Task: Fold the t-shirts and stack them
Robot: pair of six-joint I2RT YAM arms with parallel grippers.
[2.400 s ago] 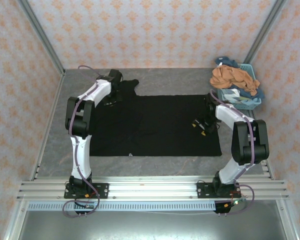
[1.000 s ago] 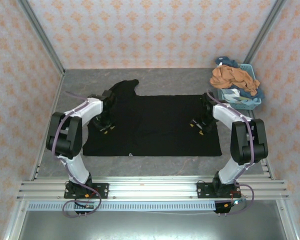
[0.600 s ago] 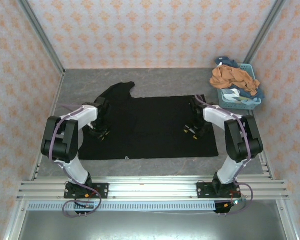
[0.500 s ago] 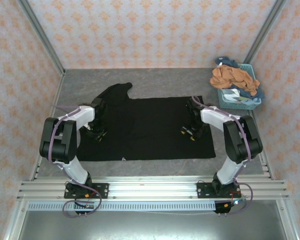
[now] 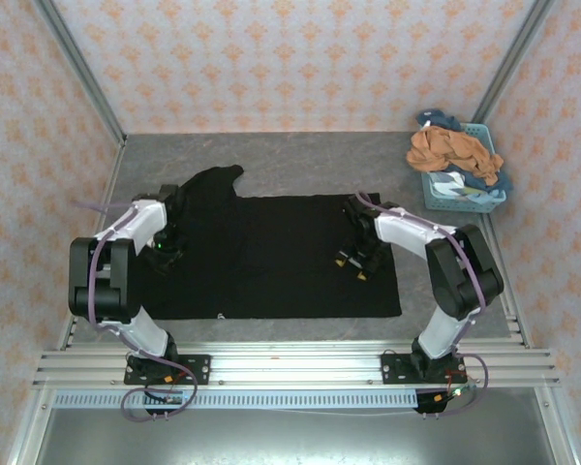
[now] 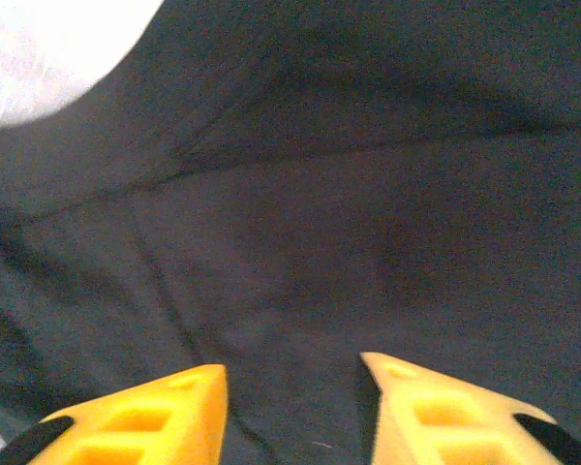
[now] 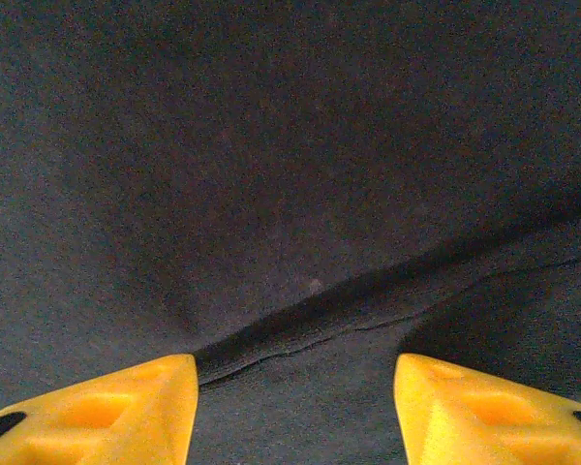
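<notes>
A large black t-shirt (image 5: pixel 271 257) lies spread flat on the grey table, plain side up, with one sleeve (image 5: pixel 211 181) sticking out at the far left. My left gripper (image 5: pixel 165 254) rests on the shirt's left part, open, its yellow fingertips (image 6: pixel 155 412) apart over flat cloth (image 6: pixel 300 242). My right gripper (image 5: pixel 351 265) rests on the shirt's right part, also open, its fingertips (image 7: pixel 126 407) straddling a fold ridge (image 7: pixel 368 305). A rust-orange tee (image 5: pixel 450 150) and a blue one (image 5: pixel 438 120) are heaped on the basket at the back right.
The pale blue lattice basket (image 5: pixel 482 201) stands against the right wall at the back. Patterned walls close in three sides. Bare grey table (image 5: pixel 320 160) lies behind the shirt, and a metal rail (image 5: pixel 290 363) runs along the near edge.
Both grippers have slid left across the table and the black shirt has shifted left with them. Its right edge is now farther from the basket.
</notes>
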